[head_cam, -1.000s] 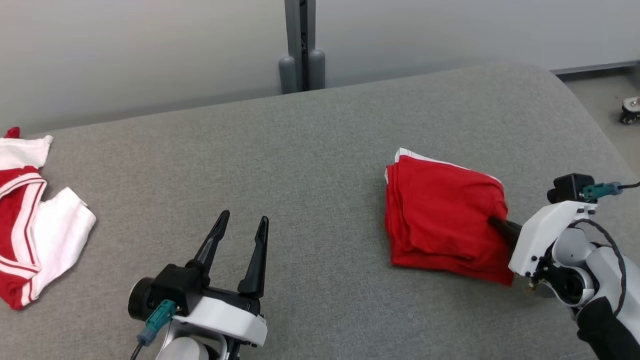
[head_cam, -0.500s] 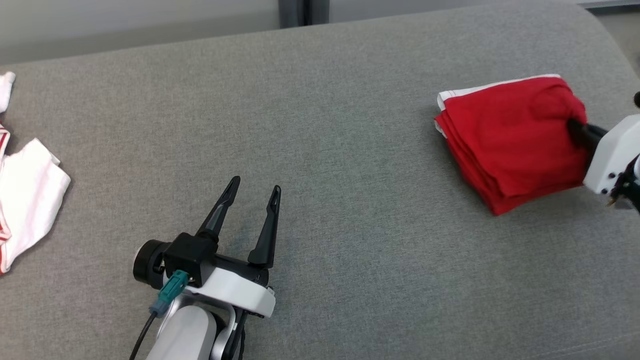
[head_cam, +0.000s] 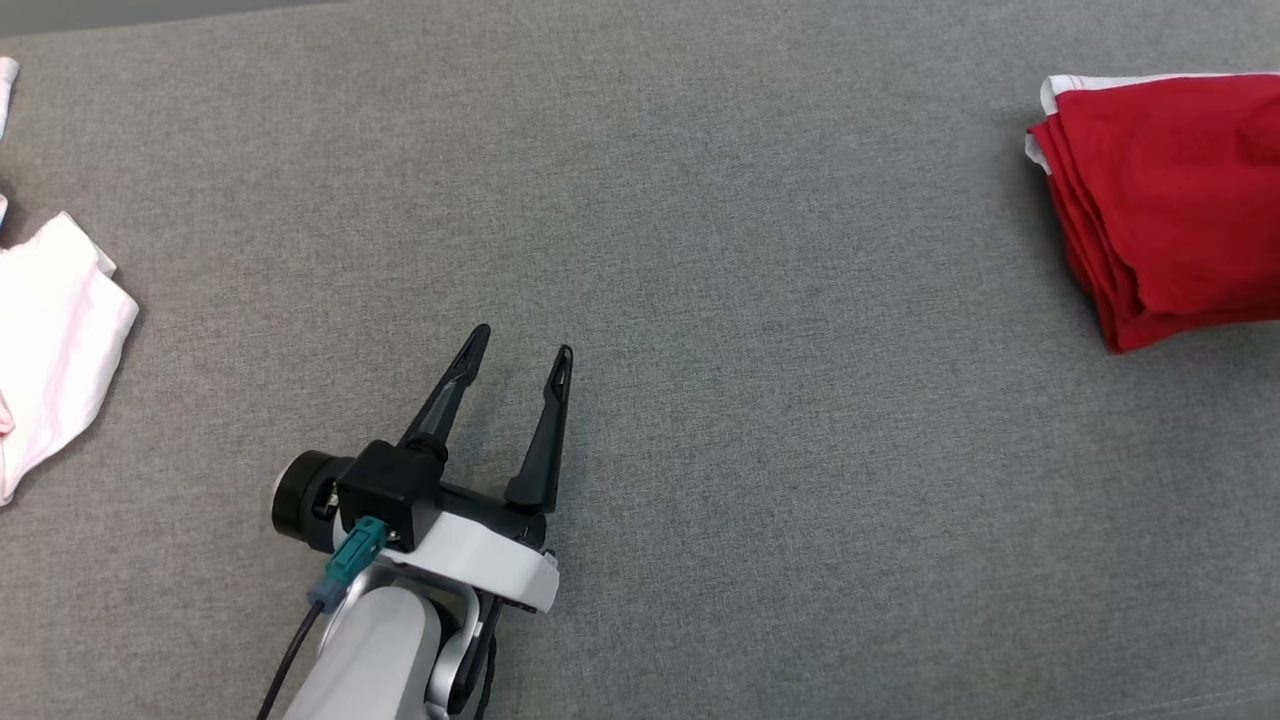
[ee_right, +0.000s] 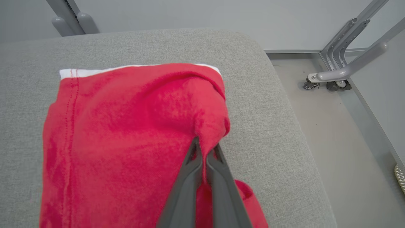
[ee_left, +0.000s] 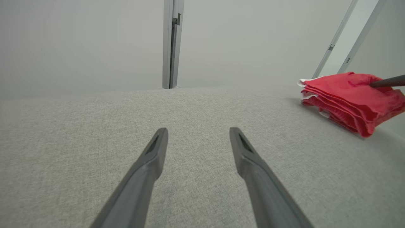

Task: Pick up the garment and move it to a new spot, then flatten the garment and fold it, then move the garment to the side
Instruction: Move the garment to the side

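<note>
The folded red garment [head_cam: 1170, 200] with a white edge lies at the right edge of the grey cushion [head_cam: 700, 250]. In the right wrist view my right gripper [ee_right: 205, 148] is shut, pinching a fold of the red garment [ee_right: 126, 139] near its right side. The left wrist view has the garment [ee_left: 348, 98] at the far right, with a dark finger of the right gripper [ee_left: 387, 82] reaching into it. My left gripper [head_cam: 520, 345] stands open above the bare cushion at the lower left, far from the garment, with nothing between its fingers [ee_left: 152, 158].
A white and red piece of clothing [head_cam: 50, 340] lies at the cushion's left edge. The cushion's right edge drops to the floor [ee_right: 341, 142], where a wheeled metal stand [ee_right: 335, 79] sits. A grey post [ee_left: 171, 44] rises behind the cushion.
The head camera has tilted down, so the scene has shifted. The right gripper has carried the folded garment toward the cushion's right edge. The left gripper stays open but has moved lower.
</note>
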`<state>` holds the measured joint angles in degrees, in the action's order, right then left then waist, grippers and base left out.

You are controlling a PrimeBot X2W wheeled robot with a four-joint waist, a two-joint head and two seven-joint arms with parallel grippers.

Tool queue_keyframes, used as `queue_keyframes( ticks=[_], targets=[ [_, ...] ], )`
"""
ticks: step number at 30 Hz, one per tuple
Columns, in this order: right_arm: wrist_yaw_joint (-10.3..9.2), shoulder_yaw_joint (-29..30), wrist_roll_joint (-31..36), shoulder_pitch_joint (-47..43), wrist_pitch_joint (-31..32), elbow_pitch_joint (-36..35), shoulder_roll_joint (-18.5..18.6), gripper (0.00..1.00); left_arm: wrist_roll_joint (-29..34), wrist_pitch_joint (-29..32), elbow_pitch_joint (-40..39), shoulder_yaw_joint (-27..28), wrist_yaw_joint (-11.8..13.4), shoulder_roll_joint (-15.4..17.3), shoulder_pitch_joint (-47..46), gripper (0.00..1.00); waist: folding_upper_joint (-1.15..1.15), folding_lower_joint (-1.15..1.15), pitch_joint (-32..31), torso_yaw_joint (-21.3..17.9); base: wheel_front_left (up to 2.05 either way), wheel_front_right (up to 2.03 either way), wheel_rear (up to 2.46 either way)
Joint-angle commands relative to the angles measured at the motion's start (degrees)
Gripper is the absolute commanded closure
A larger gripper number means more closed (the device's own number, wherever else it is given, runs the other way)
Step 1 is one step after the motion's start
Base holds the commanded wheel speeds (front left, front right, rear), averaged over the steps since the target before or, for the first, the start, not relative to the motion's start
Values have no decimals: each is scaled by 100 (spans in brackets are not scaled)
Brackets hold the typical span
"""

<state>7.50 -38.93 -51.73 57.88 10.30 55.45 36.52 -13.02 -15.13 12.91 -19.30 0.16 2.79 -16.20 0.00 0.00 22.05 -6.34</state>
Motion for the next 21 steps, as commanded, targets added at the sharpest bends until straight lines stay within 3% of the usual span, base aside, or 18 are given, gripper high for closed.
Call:
queue_keyframes(
  ticks=[1, 4, 5, 6, 7, 13, 21],
  targets=[
    [-1, -27, 6, 53, -41, 72, 33, 100, 11, -1, 0, 11, 39, 23, -109, 0, 0, 0, -18, -12, 0, 0, 0],
    [-1, -118, 8, 129, -101, 314, -7, 100, -20, -1, 17, -10, 34, 22, -97, 0, 0, 0, -61, -34, 0, 0, 0],
    [-1, -150, 21, 154, -142, 367, -37, 90, -28, -1, 25, -12, 29, 22, -94, 0, 0, 0, -81, -40, 0, 0, 0],
    [-1, -155, 14, 178, -233, 418, -67, 19, -39, -1, 35, -8, 23, 24, -86, 0, 0, 0, -109, -46, 0, 0, 0],
    [-1, -172, 4, 181, -292, 468, -90, 0, -47, -1, 42, -5, 16, 23, -74, 0, 0, 0, -135, -51, 0, 0, 0],
    [-1, -362, 122, 218, -750, 741, -105, 0, -113, -1, 51, -6, 6, 22, 33, 0, 0, 0, -366, -55, 0, 0, 0],
    [-1, -475, 360, 200, -1985, 853, -274, 0, -203, -1, -20, 239, 0, 23, 323, 0, 0, 0, -961, -26, 0, 0, 0]
  ],
)
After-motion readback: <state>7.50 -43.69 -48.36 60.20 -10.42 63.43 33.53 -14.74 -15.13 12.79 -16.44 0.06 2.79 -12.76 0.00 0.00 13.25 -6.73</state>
